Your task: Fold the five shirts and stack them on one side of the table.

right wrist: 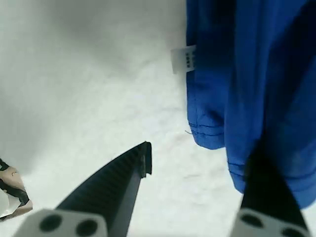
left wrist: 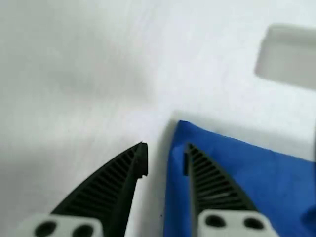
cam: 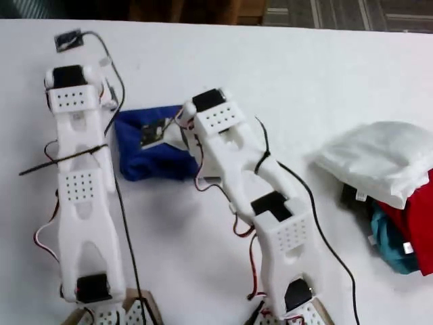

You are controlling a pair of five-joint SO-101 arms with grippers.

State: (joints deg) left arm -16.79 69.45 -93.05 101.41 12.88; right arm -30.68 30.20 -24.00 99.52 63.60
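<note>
Centrally, blue shirt (cam: 150, 161) on table (cam: 291, 68), shirt pile (cam: 382, 166) apart

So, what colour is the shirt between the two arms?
Blue. The shirt shows best in the high view.

blue shirt (cam: 152, 162) partly hidden under arm (cam: 226, 139)

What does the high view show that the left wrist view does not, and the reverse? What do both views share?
High view, not the left wrist view: a white shirt lying partly over a red shirt and a teal shirt. Left wrist view, not the high view: the left end effector close up, open, with one finger in front of the blue shirt and the other in front of the bare table. Both: the blue shirt and the table.
</note>
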